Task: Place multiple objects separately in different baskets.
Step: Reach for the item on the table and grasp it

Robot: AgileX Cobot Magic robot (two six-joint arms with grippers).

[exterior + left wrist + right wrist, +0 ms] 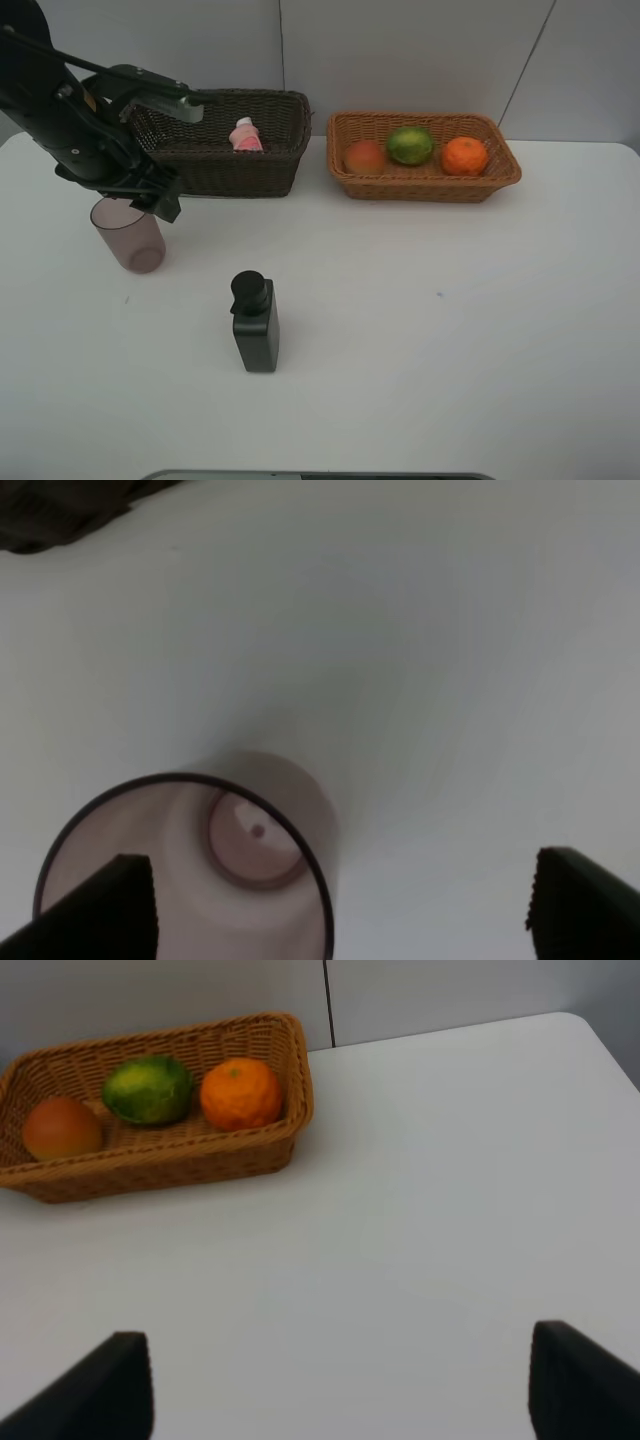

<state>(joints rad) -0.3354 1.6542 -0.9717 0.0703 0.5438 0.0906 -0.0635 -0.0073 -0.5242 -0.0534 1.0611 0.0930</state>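
Observation:
The translucent purplish-brown cup (128, 235) stands upright at the left. My left gripper (160, 200) hovers just above its rim. In the left wrist view the gripper (335, 920) is open and empty, with one fingertip (90, 910) over the cup (190, 870) and the other off to its side. The black pump bottle (255, 322) stands alone mid-table. The small pink bottle (245, 135) lies in the dark brown basket (225, 165). The light tan basket (425, 185) holds the reddish-orange fruit (365, 157), the green fruit (410, 145) and the orange (464, 155). My right gripper (335, 1390) is open and empty.
The white table (450, 320) meets a pale wall right behind both baskets. The left arm's dark links (60, 110) lean over the dark basket's left end. The right wrist view looks at the tan basket (150, 1165) from across bare table.

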